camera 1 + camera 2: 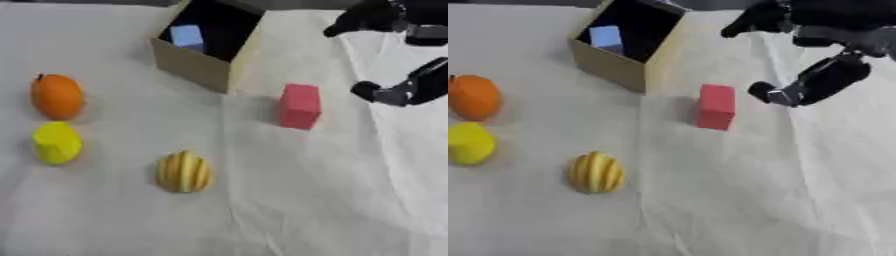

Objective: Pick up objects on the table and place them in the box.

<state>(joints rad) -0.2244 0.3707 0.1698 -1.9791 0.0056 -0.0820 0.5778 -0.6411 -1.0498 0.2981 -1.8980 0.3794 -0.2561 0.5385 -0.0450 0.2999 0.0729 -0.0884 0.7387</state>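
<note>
Red block [300, 105] upright near open box [206, 42], blue block [186, 36] inside

One box [197, 64], two blocks — red [299, 106], blue [187, 37] — and three other objects.

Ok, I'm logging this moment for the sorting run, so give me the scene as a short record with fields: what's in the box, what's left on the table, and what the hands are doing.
box: cardboard box, open, far centre of the table
in box: blue block
on table: red block, orange fruit, yellow object, striped yellow toy croissant
right hand: right hand above the table, right of the red block, holding nothing, fingers unclear
left hand: not in view
</note>
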